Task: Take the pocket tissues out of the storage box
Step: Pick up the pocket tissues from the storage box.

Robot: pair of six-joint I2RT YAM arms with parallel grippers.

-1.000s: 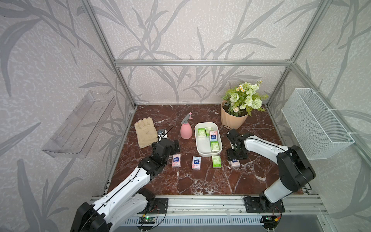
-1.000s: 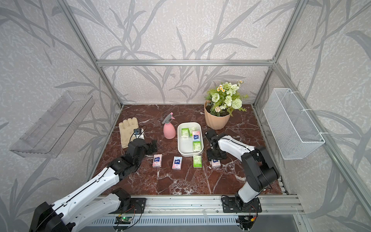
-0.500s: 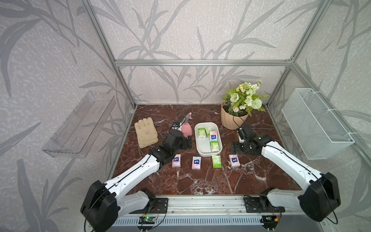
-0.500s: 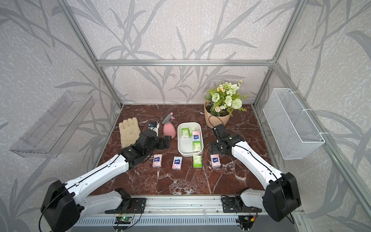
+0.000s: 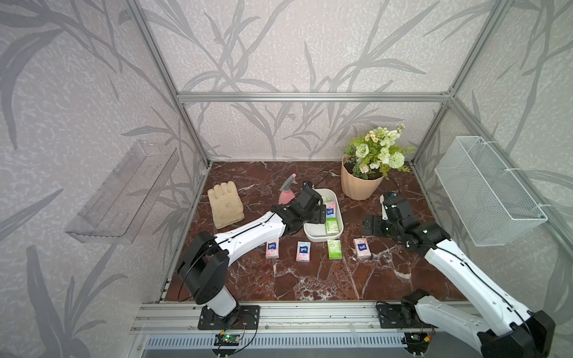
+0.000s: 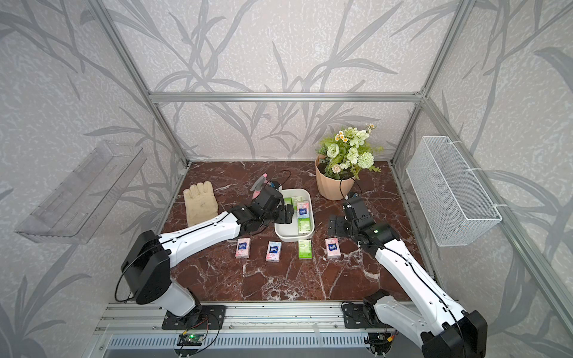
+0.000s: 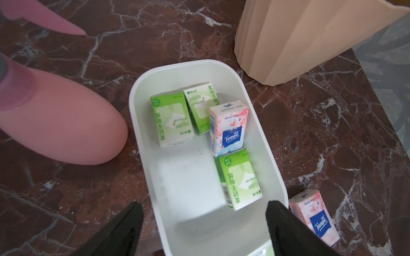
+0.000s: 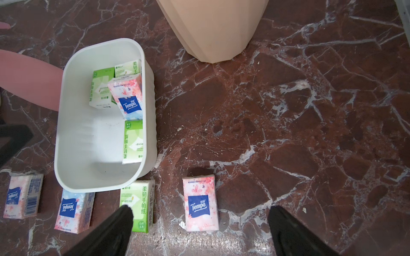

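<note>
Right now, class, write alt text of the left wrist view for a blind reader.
A white storage box holds three green tissue packets and one pink Tempo packet, the open left gripper above its end. A pink spray bottle and peach plant pot stand beside it on marble.

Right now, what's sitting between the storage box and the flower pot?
Nothing: only bare marble tabletop lies between the storage box and the flower pot, clearest in the right wrist view.

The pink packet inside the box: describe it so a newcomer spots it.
Find the peach flower pot at the back; the white storage box lies beside it. Inside, by the wall nearer the pot, sits the pink floral packet with a blue logo; the box's other packets are green.
</note>
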